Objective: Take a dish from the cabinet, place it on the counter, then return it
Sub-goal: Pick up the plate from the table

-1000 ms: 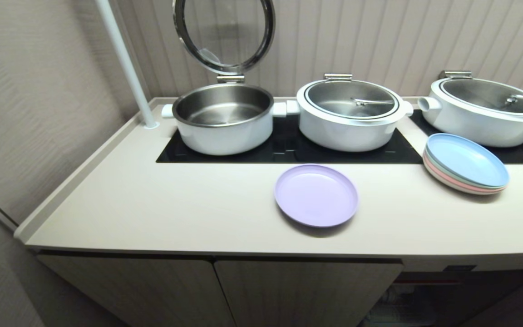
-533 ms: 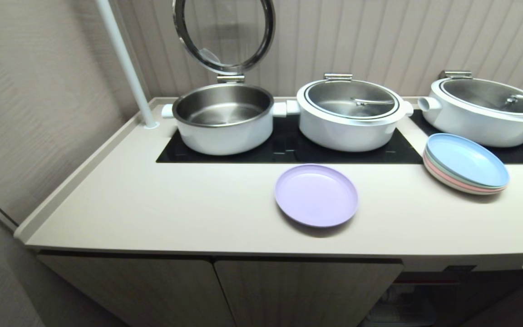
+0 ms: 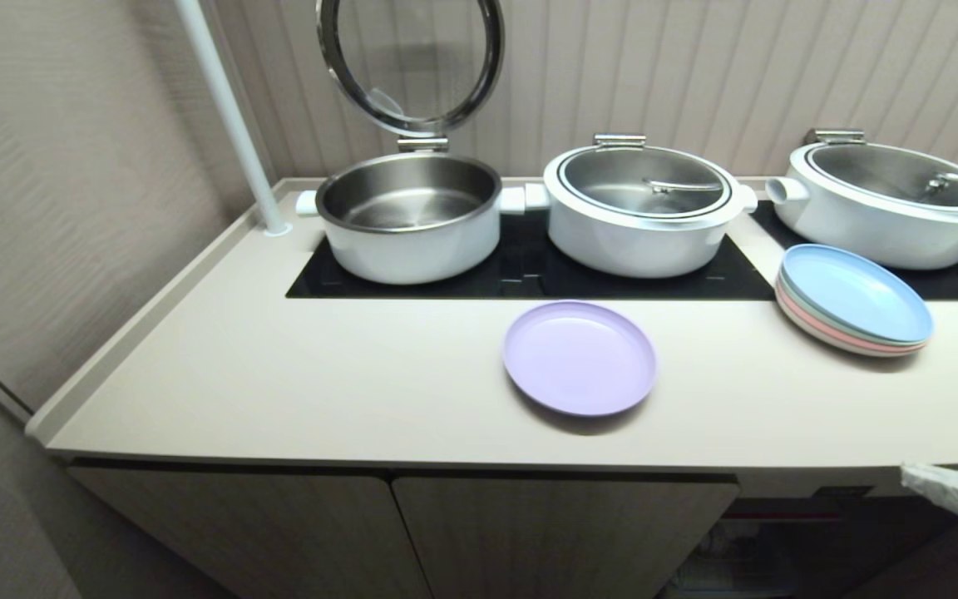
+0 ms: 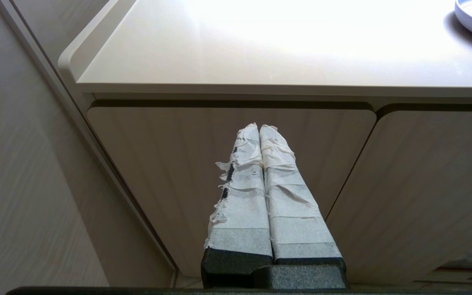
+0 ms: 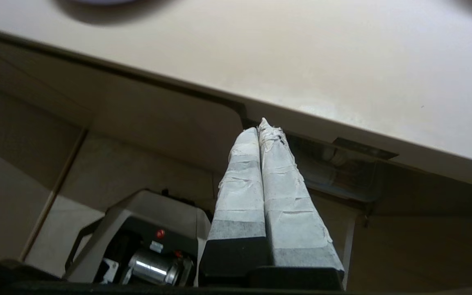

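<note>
From my head camera, the dish (image 3: 579, 358) lies flat on the counter (image 3: 321, 391), just in front of the black cooktop (image 3: 529, 279), well apart from the stacked plates (image 3: 853, 301). My right gripper (image 3: 911, 474) pokes in at the lower right edge, below the counter's front lip. Left wrist: my left gripper (image 4: 259, 128) points at a closed cabinet (image 4: 170, 164) door, taped fingers pressed together, holding nothing. Right wrist: fingers together, empty, tips just under the counter edge by what looks like the open cabinet bay, though it's dim there
</note>
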You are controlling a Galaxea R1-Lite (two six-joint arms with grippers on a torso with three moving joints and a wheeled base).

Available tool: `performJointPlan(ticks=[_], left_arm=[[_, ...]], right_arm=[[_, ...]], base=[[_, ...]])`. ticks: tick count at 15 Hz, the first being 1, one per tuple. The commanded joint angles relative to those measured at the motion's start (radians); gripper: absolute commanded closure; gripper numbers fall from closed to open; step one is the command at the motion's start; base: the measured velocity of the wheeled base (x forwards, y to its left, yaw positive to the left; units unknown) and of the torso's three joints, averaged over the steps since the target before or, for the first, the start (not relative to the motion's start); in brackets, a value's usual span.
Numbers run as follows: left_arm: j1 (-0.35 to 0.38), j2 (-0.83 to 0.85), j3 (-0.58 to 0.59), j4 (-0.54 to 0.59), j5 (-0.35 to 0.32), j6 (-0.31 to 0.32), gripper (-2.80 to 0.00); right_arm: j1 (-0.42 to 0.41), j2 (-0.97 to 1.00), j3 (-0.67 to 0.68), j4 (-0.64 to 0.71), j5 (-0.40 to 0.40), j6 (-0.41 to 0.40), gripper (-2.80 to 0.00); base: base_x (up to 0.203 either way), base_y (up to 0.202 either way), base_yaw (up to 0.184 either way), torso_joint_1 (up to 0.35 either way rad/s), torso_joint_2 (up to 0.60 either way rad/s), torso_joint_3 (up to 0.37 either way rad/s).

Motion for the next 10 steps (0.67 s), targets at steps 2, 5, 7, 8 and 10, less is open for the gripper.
performJointPlan(ticks=[2,5,7,8,10], left_arm=[[0.0,0.0,0.0,0.0,0.0,0.0,0.0],[0.0,0.0,0.0,0.0,0.0,0.0,0.0],[0.0,0.0,0.0,0.0,0.0,0.0,0.0],[0.0,0.0,0.0,0.0,0.0,0.0,0.0],[0.0,0.0,0.0,0.0,0.0,0.0,0.0]], right_arm=[[-0.001,0.055,-0.001,0.021,0.002,-0.053,0.0],[0.006,0.152,-0.04,0.017,-0.001,-0.115,0.0],[0.026,0.207,-0.09,0.02,-0.004,-0.122,0.0],[0.04,0.234,-0.12,0.024,-0.007,-0.122,0.0],[0.08,0.297,-0.192,0.028,-0.035,-0.122,0.0]], base=[[0.0,0.0,0.0,0.0,0.0,0.0],[0.0,0.0,0.0,0.0,0.0,0.0],[0.0,0.0,0.0,0.0,0.0,0.0],[0.0,0.0,0.0,0.0,0.0,0.0],[0.0,0.0,0.0,0.0,0.0,0.0]])
